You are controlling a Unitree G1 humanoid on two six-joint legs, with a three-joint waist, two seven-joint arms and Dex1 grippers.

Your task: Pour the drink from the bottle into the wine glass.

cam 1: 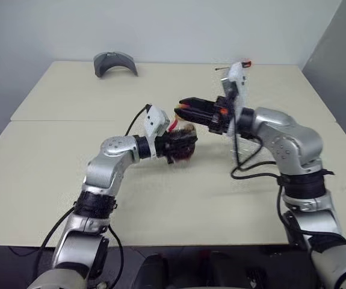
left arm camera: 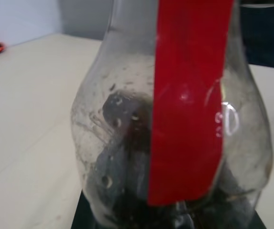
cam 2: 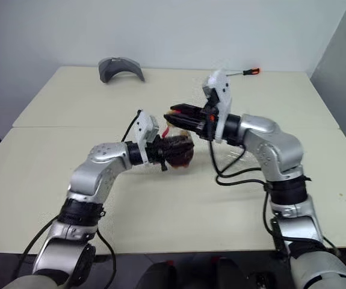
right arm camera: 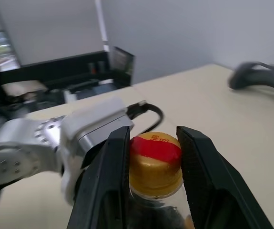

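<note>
Right wrist view: the right gripper (right arm camera: 151,152) has its two black fingers clamped on either side of the yellow-orange cap (right arm camera: 155,164) of the bottle (left arm camera: 175,138). The left gripper (cam 2: 171,150) grasps the bottle's body, held above the middle of the table (cam 1: 52,174).

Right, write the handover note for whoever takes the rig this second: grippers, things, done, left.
Left gripper: shut on the bottle, held above the table, red strip label facing its wrist camera.
Right gripper: fingers either side of the yellow-orange cap, closed on it.
Drink: dark, inside the bottle.
Also on the table: grey curved object, orange-handled tool at the far edge.
Done: bottle picked up, cap gripped.
Left: take the cap off, find the wine glass, pour.
</note>
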